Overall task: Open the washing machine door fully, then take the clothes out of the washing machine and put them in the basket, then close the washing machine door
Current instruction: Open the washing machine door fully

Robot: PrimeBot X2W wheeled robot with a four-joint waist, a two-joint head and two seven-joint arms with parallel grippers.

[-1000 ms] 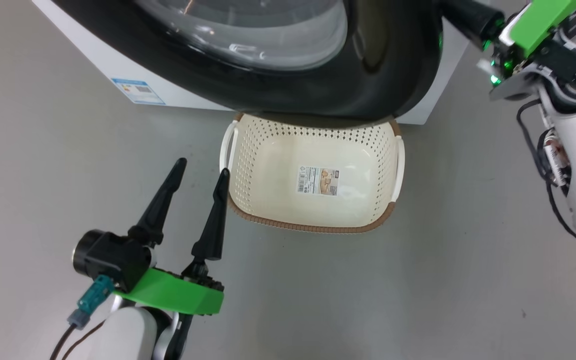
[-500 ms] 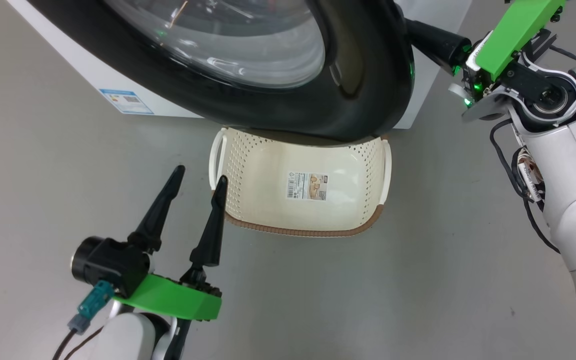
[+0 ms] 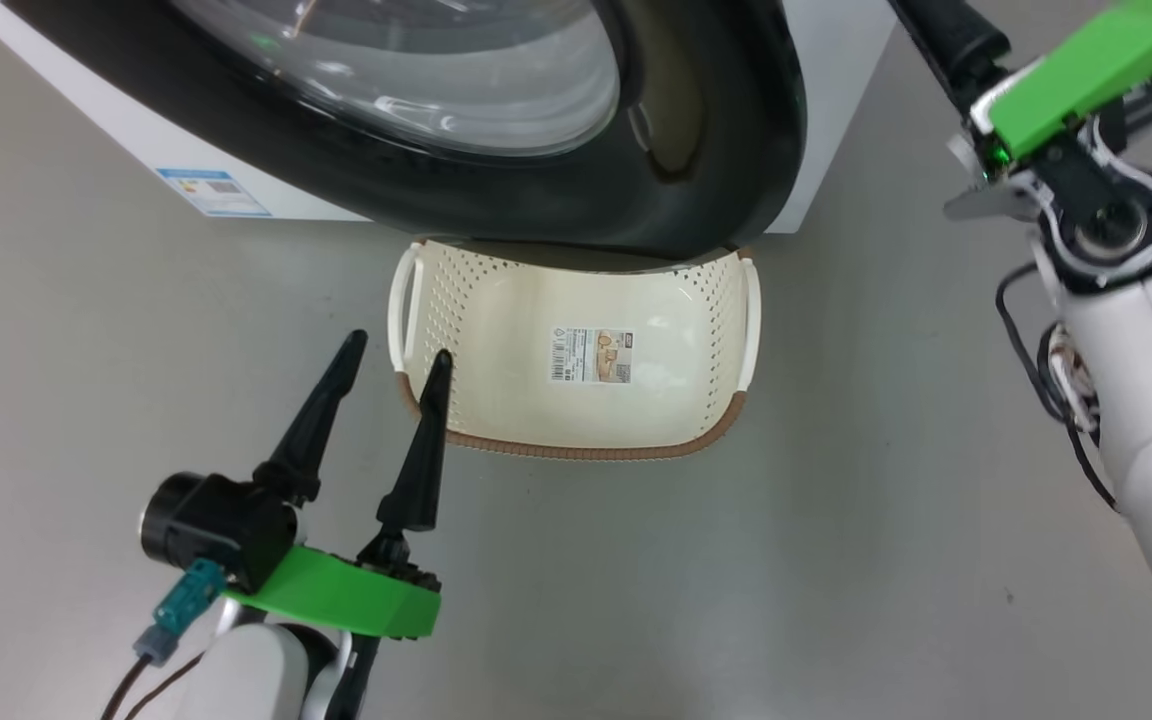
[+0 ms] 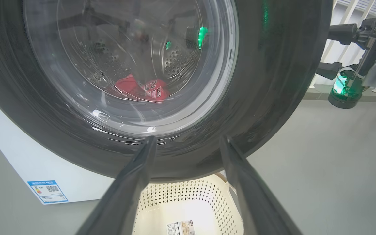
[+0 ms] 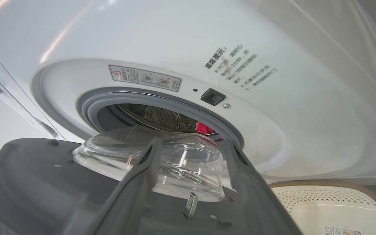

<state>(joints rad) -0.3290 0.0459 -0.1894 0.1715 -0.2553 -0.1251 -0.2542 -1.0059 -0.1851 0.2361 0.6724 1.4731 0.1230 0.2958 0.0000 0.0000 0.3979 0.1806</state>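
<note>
The washing machine door (image 3: 726,150) stands ajar, its black rim hanging over the far edge of the cream basket (image 3: 636,400), which holds nothing. Through the door's glass the red clothes (image 4: 142,91) lie in the drum; a red scrap (image 5: 202,128) also shows past the grey gasket of the washing machine (image 5: 273,65). My right gripper (image 5: 193,145) is open behind the door's latch side, touching nothing; a dark finger (image 3: 946,40) of it stands apart from the rim. My left gripper (image 3: 398,350) hovers open at the basket's left corner.
Grey floor lies around the basket, with free room to its right and in front. A blue label (image 3: 213,192) marks the machine's lower left corner. My white right forearm (image 3: 1136,400) hangs along the right side.
My right gripper has opened and pulled away from the door's right edge. The head camera has shifted, so the scene sits further left. The left arm has not moved.
</note>
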